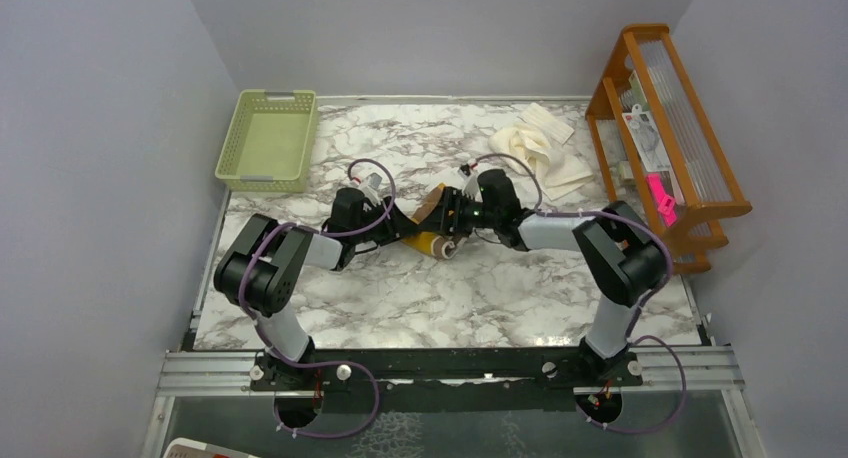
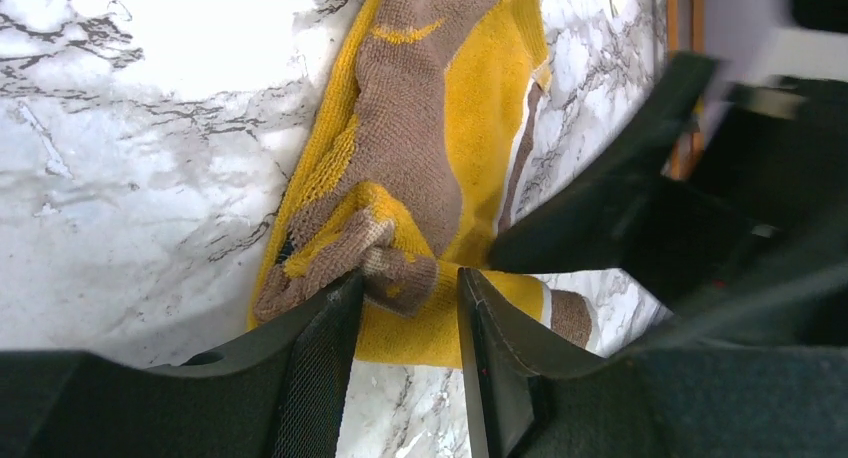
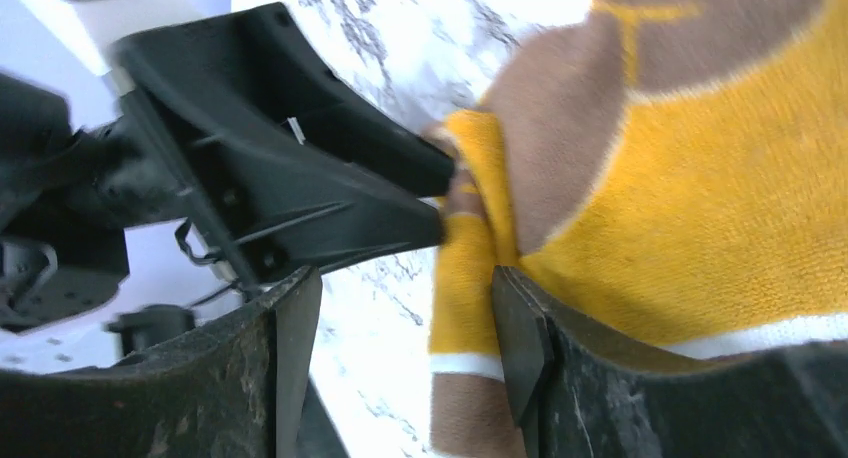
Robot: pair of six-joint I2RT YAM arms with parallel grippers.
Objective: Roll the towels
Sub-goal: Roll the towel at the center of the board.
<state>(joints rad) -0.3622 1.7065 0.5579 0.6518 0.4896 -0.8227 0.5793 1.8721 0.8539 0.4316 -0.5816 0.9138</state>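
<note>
The brown towel with mustard-yellow backing (image 1: 436,244) lies partly rolled at the middle of the marble table (image 1: 420,308). My left gripper (image 1: 400,233) is at its left end. In the left wrist view the jaws (image 2: 405,288) are closing around a bunched fold of this towel (image 2: 400,178). My right gripper (image 1: 447,221) is over the towel's right side. In the right wrist view it (image 3: 400,318) is open, with the towel's yellow edge (image 3: 465,268) beside its right finger. The left fingers (image 3: 390,153) show there too, closing on the fold. The cream-white towel (image 1: 535,148) lies crumpled at the back right.
A light-green plastic basket (image 1: 268,140) stands at the back left corner. A wooden rack (image 1: 665,138) with papers stands along the right edge. The two grippers are very close together over the towel.
</note>
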